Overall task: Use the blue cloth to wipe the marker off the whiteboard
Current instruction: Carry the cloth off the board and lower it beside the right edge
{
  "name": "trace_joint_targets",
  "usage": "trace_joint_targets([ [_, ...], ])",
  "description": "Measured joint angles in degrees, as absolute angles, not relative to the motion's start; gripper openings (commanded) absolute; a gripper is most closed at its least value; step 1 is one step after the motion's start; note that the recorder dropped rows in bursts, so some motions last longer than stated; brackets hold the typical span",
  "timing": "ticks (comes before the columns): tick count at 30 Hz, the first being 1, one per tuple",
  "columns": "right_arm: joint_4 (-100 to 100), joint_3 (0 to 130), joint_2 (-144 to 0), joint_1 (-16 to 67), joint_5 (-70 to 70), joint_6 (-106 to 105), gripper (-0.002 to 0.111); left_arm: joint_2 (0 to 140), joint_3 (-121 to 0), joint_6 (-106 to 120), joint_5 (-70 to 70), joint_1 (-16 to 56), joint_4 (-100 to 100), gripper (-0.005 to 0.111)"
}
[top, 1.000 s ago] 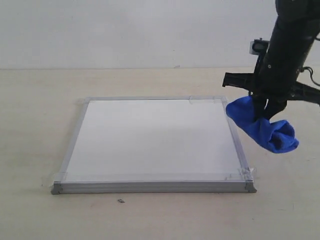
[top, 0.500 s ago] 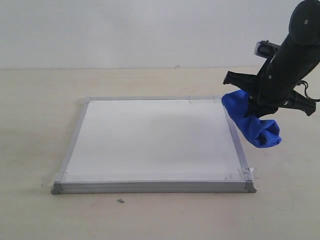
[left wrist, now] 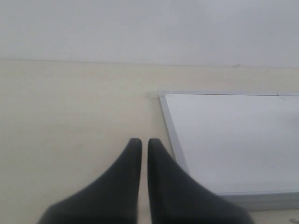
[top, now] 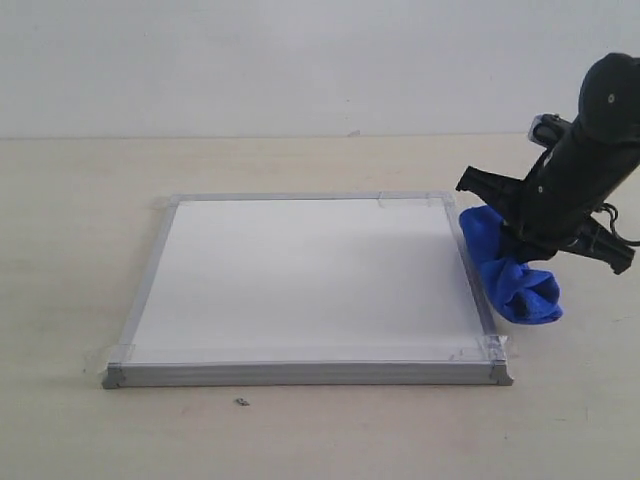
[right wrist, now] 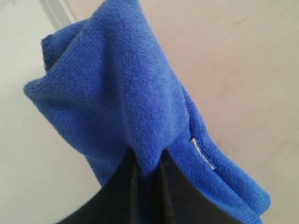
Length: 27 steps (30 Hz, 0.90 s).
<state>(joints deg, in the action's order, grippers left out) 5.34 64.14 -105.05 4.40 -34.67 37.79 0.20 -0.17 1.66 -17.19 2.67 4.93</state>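
The whiteboard (top: 300, 280) lies flat on the table, and its white face shows no red marker lines in any view. My right gripper (top: 528, 248) hangs just off the board's right edge, shut on the blue cloth (top: 512, 278). The cloth droops beside the frame, down to the table or close above it. In the right wrist view the cloth (right wrist: 117, 93) bulges out from between the shut fingers of the gripper (right wrist: 148, 163), with the board's face (right wrist: 18, 70) beside it. My left gripper (left wrist: 141, 142) is shut on nothing over bare table, held up well in front of the board.
A pale wall (top: 250, 60) rises behind the beige table. A small dark speck (top: 242, 402) lies in front of the board's near edge. The left arm does not show in the exterior view.
My right arm has come down and tilted, carrying the blue cloth lower beside the board's right edge. The board has not moved.
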Motion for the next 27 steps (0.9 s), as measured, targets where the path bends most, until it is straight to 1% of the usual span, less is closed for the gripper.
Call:
trace_joint_targets([
  [8, 4.83, 62.71, -105.05, 2.68, -32.99, 36.19, 0.0, 0.2, -0.17, 1.66, -17.19, 2.67, 4.93, 0.005],
  [19, 4.64, 62.71, -105.05, 2.68, -30.86, 36.07, 0.0, 0.2, -0.17, 1.66, -17.19, 2.67, 4.93, 0.005],
  [27, -0.33, 62.71, -105.05, 2.68, -30.62, 42.6, 0.0, 0.2, -0.17, 1.66, -17.19, 2.67, 4.93, 0.005],
])
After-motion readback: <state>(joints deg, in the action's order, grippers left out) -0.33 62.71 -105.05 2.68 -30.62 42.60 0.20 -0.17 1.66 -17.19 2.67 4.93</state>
